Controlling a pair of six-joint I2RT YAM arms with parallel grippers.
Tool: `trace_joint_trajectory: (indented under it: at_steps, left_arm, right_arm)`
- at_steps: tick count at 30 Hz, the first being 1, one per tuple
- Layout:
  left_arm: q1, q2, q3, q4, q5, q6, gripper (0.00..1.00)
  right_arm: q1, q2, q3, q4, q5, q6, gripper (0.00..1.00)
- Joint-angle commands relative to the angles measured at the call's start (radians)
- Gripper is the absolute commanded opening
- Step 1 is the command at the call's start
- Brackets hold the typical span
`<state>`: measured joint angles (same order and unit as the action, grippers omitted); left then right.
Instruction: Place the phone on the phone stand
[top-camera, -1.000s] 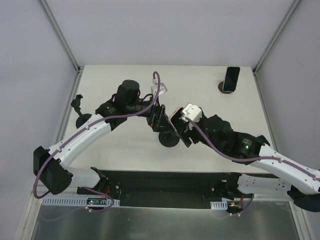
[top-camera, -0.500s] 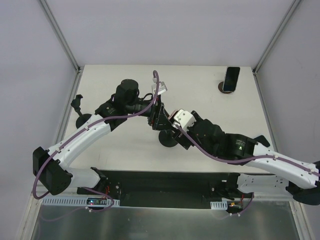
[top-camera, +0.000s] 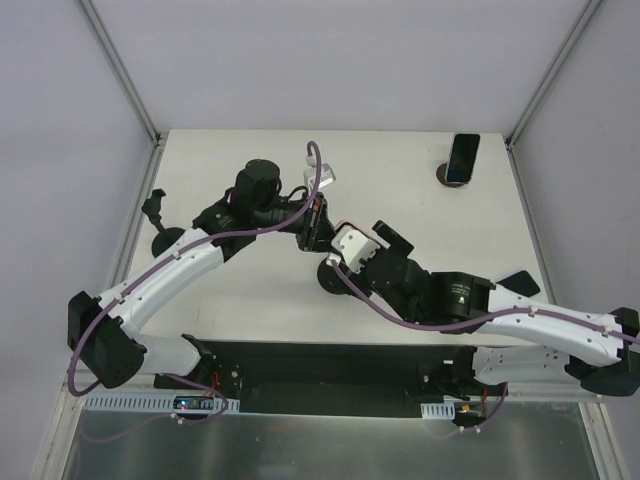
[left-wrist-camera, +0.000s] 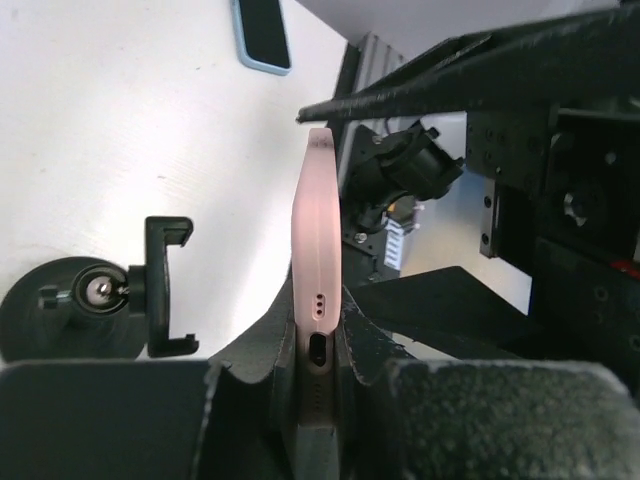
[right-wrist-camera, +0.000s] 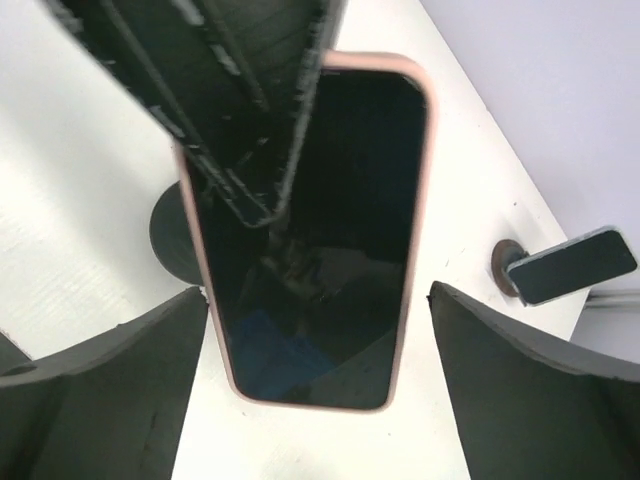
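A pink-cased phone (left-wrist-camera: 318, 240) stands edge-on, with my left gripper (left-wrist-camera: 318, 310) shut on its lower end. Its dark screen (right-wrist-camera: 320, 220) faces the right wrist camera. My right gripper (right-wrist-camera: 315, 300) is open, one finger on each side of the phone with a gap to both. The two grippers meet at the table's middle, left gripper (top-camera: 312, 228) and right gripper (top-camera: 338, 250). The black phone stand (left-wrist-camera: 100, 300), a round base with a clamp (left-wrist-camera: 165, 285), sits on the table just below them, its base (top-camera: 332, 281) partly covered by my right arm.
A second phone rests on a small round mount at the back right, and a blue-cased phone (right-wrist-camera: 570, 265) lies flat on the table at the front right. Another black stand (top-camera: 160, 228) sits near the left edge. Metal frame posts rise at the back corners.
My left gripper has shut on the pink phone. My right gripper has opened off it, and the right arm has swung left and nearer the table's middle.
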<state>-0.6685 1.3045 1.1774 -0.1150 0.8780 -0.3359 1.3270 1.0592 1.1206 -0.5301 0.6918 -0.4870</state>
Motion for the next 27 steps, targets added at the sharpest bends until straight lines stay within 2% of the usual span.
trace_joint_trajectory:
  at_steps: [1, 4, 7, 10, 11, 13, 15, 18, 19, 20, 22, 23, 27]
  left_arm:
    - [-0.016, -0.129, 0.005, -0.012, -0.078, 0.138, 0.00]
    - [-0.014, -0.227, -0.021, -0.009, -0.203, 0.185, 0.00]
    - [-0.013, -0.304, -0.054, 0.017, -0.331, 0.190, 0.00]
    - [-0.014, -0.356, -0.093, 0.075, -0.456, 0.169, 0.00]
    - [-0.014, -0.366, -0.093, 0.081, -0.509, 0.153, 0.00]
    - [-0.014, -0.395, -0.073, 0.067, -0.662, 0.062, 0.00]
    - [-0.014, -0.421, -0.059, 0.066, -0.714, -0.009, 0.00]
    - [-0.014, -0.465, -0.068, 0.101, -0.706, -0.159, 0.00]
    - [-0.014, -0.485, -0.084, 0.157, -0.700, -0.240, 0.00]
    - [-0.014, -0.494, -0.103, 0.191, -0.671, -0.280, 0.00]
    - [-0.014, -0.516, -0.175, 0.282, -0.633, -0.397, 0.00]
    - [-0.014, -0.519, -0.202, 0.395, -0.604, -0.435, 0.00]
    - [-0.017, -0.495, -0.315, 0.641, -0.464, -0.612, 0.00]
  right_arm:
    - [-0.009, -0.065, -0.060, 0.130, 0.095, 0.101, 0.96]
    - [-0.035, -0.146, -0.166, 0.140, 0.034, 0.189, 0.96]
    - [-0.113, -0.247, -0.284, 0.211, -0.052, 0.362, 0.96]
    - [-0.216, -0.314, -0.346, 0.233, -0.058, 0.658, 0.96]
    - [-0.268, -0.327, -0.349, 0.232, -0.114, 0.767, 0.96]
    - [-0.311, -0.335, -0.343, 0.277, -0.213, 0.795, 0.96]
    - [-0.345, -0.349, -0.337, 0.326, -0.366, 0.801, 0.96]
    - [-0.371, -0.367, -0.373, 0.557, -0.616, 0.818, 0.96]
    - [-0.371, -0.367, -0.383, 0.681, -0.668, 0.841, 0.96]
    - [-0.371, -0.358, -0.389, 0.729, -0.754, 0.852, 0.96]
    - [-0.373, -0.338, -0.368, 0.780, -0.800, 0.875, 0.96]
    - [-0.373, -0.314, -0.336, 0.780, -0.830, 0.875, 0.96]
    - [-0.374, -0.330, -0.337, 0.782, -0.796, 0.893, 0.96]
